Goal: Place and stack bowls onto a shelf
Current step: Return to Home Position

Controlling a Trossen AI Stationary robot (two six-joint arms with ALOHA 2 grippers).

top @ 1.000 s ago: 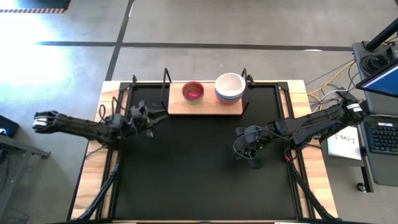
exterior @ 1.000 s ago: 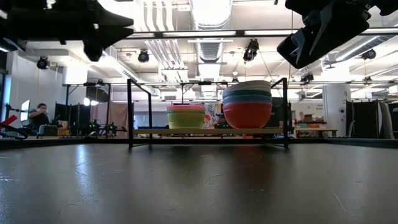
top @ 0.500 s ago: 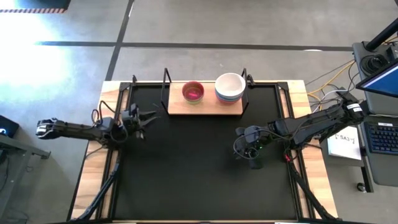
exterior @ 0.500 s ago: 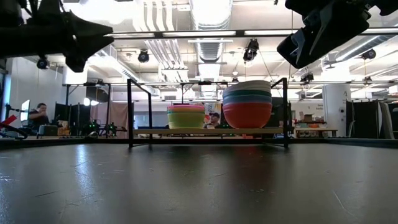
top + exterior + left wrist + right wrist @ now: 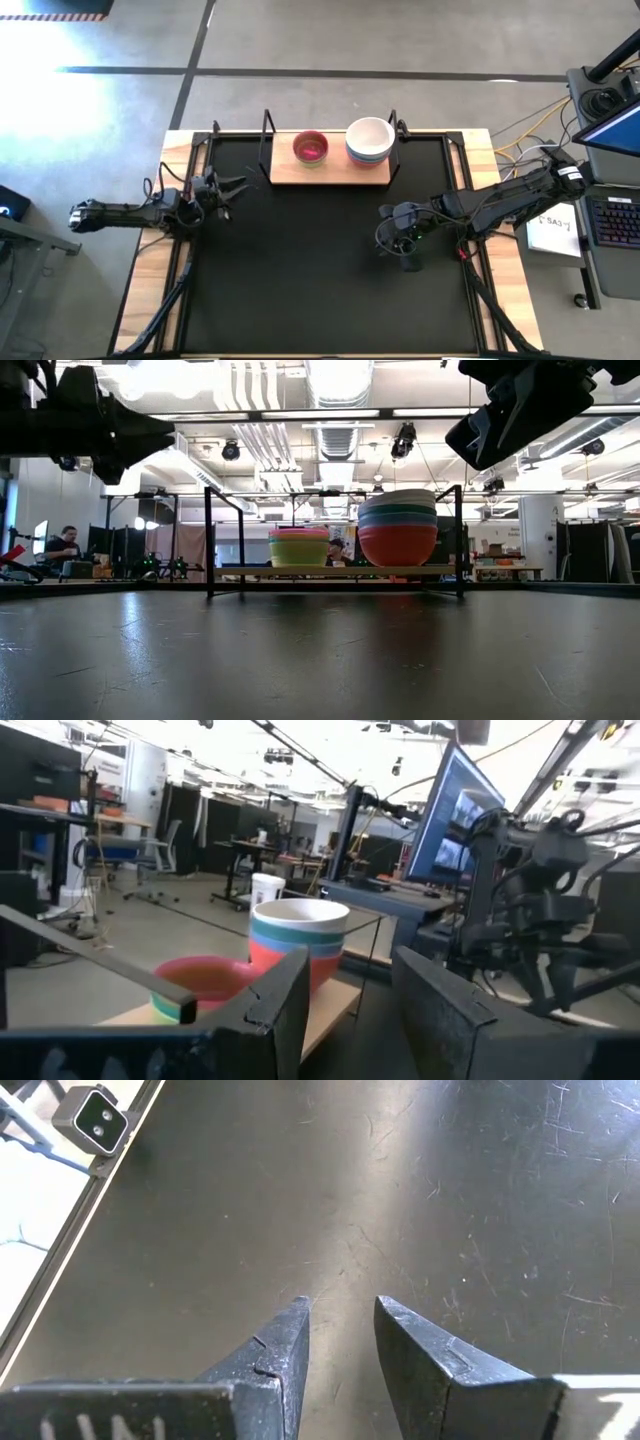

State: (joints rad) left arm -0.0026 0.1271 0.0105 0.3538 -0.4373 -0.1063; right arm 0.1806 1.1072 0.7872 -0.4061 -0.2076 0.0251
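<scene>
The wooden shelf (image 5: 330, 172) with black uprights stands at the mat's far edge. Two stacks of bowls rest on it. The left stack (image 5: 310, 148) has a magenta bowl on top, over yellow and green (image 5: 299, 547). The right stack (image 5: 370, 140) has a white bowl on top, over teal, grey-blue and red (image 5: 397, 530). My left gripper (image 5: 238, 186) is open and empty, left of the shelf, pointing at the stacks (image 5: 298, 935). My right gripper (image 5: 398, 240) is open and empty above the mat, right of centre (image 5: 340, 1320).
The large black mat (image 5: 320, 290) covers the table in front of the shelf, and nothing lies on it. The low camera (image 5: 95, 1115) sits at the table's edge. A monitor and cables (image 5: 610, 140) stand past the table's right edge. A person (image 5: 62, 547) sits far off in the room.
My left gripper has drawn back from the shelf toward the table's left edge and sunk a little, staying open. The bowls and my right arm have kept still.
</scene>
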